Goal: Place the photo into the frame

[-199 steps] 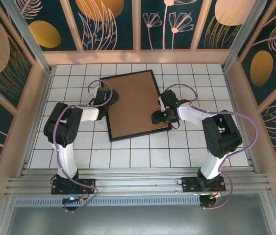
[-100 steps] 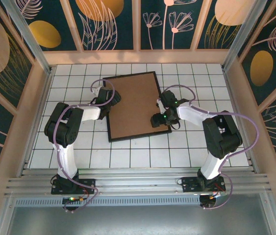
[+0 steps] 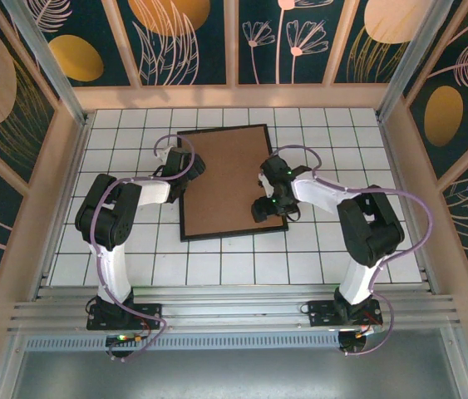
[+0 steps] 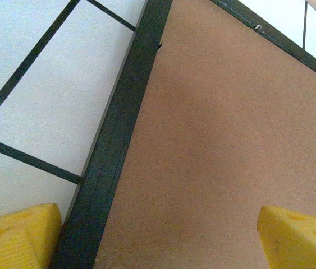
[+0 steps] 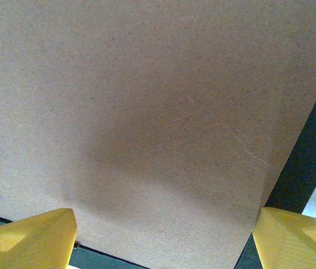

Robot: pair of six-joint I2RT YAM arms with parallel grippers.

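The frame (image 3: pixel 234 233), a narrow black rim, lies flat on the tiled table with a plain brown backing board (image 3: pixel 225 179) covering its inside. The photo is hidden. My left gripper (image 3: pixel 187 169) hangs open over the frame's left side; in the left wrist view its yellow fingertips (image 4: pixel 17 238) straddle the black rim (image 4: pixel 118 134) and the board (image 4: pixel 219 140). My right gripper (image 3: pixel 265 208) is open over the near right corner. In the right wrist view its fingertips (image 5: pixel 298 238) sit wide apart above the board (image 5: pixel 146 101) and rim (image 5: pixel 306 162), with nothing between them.
The white tiled tabletop (image 3: pixel 134 249) is boxed in by wooden posts and patterned dark panels (image 3: pixel 34 125) on three sides. Tiles show around the frame on every side, widest at the left and right sides.
The frame has turned a little clockwise and now lies squarer to the tile grid. The right gripper has shifted left over the near right corner with its jaws spreading wider. The left gripper barely moved.
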